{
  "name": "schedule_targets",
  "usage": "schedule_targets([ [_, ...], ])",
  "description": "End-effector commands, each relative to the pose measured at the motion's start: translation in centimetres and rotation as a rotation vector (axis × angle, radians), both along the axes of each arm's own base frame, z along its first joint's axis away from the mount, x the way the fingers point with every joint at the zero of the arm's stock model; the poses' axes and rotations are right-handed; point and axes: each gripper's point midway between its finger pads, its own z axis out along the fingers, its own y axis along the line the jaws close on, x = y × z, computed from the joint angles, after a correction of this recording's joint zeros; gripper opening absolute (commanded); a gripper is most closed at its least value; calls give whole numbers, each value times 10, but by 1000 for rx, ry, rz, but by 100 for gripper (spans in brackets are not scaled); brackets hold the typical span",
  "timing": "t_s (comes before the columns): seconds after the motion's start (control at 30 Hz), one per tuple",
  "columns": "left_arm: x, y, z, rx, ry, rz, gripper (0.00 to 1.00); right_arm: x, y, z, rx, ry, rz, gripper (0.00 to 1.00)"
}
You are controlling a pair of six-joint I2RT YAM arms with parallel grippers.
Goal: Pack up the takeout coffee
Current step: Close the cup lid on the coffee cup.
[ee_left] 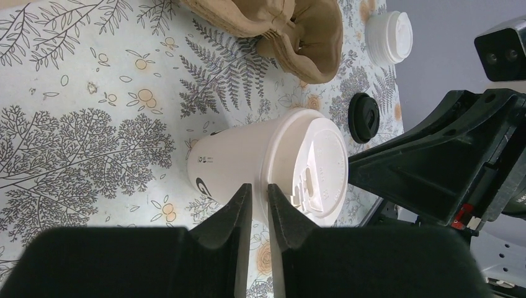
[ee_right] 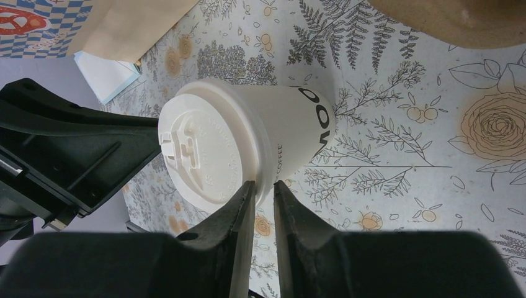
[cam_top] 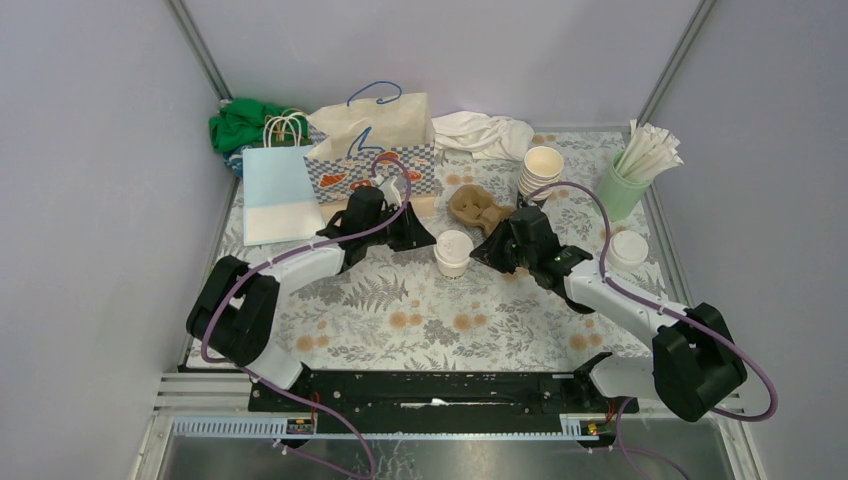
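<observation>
Flanking lidded cup (ee_left: pixel 248 155): my left gripper (ee_left: pixel 258 186) and right gripper (ee_right: pixel 263 183), fingers narrowed at lid (ee_right: pixel 201 149) rim, cannot tell if pinching. Contents hidden under lid. Beyond, green tumbler (cam_top: pixel 618 195) holds wrapped straws (cam_top: pixel 652 150).

Bright, even light (shadows soft), sharp focus.

The lidded cup (cam_top: pixel 453 252) stands between the left gripper (ee_left: pixel 257 189) and right gripper (ee_right: pixel 260 186), with the carrier (cam_top: pixel 478 207) just behind it, the cup stack (cam_top: pixel 541 170) and straw tumbler (cam_top: pixel 622 190) farther back right, lids (cam_top: pixel 628 248) to its right, and bags (cam_top: pixel 375 150) back left.
</observation>
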Motion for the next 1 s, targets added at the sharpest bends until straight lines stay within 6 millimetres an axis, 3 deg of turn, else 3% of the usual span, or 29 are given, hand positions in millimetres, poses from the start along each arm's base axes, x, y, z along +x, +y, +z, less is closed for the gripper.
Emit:
schedule_targets([
  [0.0, -1, 0, -9, 9, 3, -14, 18, 11, 4, 13, 12, -39, 8, 24],
  [0.47, -6, 7, -33, 54, 43, 2, 16, 3, -4, -7, -9, 8, 2, 22],
  [0.97, -15, 15, -50, 86, 71, 19, 16, -18, -12, -44, -30, 98, -6, 19],
])
